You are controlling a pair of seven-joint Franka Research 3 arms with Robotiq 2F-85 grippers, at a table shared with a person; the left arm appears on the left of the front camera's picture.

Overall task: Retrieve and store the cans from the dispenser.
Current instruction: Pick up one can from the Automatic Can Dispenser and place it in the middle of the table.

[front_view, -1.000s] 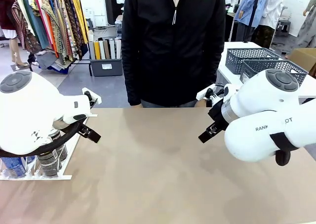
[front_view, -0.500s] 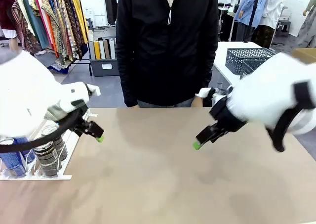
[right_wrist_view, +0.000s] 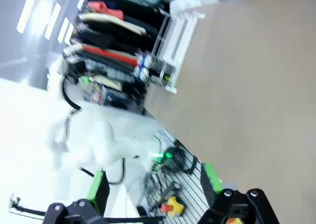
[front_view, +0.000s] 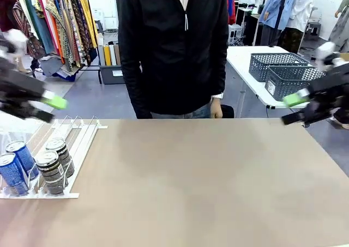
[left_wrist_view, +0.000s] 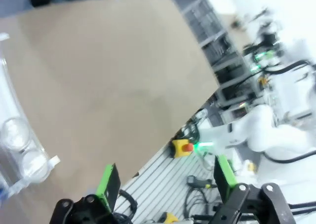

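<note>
The white dispenser (front_view: 82, 135) lies on the table's left side. At its front end stand two blue cans (front_view: 13, 173) and two dark cans (front_view: 50, 172) with silver tops. My left gripper (front_view: 50, 109) hangs blurred at the far left, above and behind the rack, and is open with nothing in it. In the left wrist view the same gripper (left_wrist_view: 166, 177) looks down on the table, with silver can tops (left_wrist_view: 15, 134) at the left edge. My right gripper (front_view: 292, 109) is raised at the far right edge, open and holding nothing. The right wrist view shows its spread fingers (right_wrist_view: 211, 177), the dispenser (right_wrist_view: 178, 28) and the cans (right_wrist_view: 143, 61) far off.
A person in a black jacket (front_view: 174, 50) stands at the far side, hands down. Two grey perforated baskets (front_view: 297, 72) sit on a white side table at the back right. The tan tabletop (front_view: 196, 176) spreads wide between the arms.
Both arms have lifted and swung outward from the middle of the table to its left and right edges. The cans now stand uncovered. The person has shifted slightly left.
</note>
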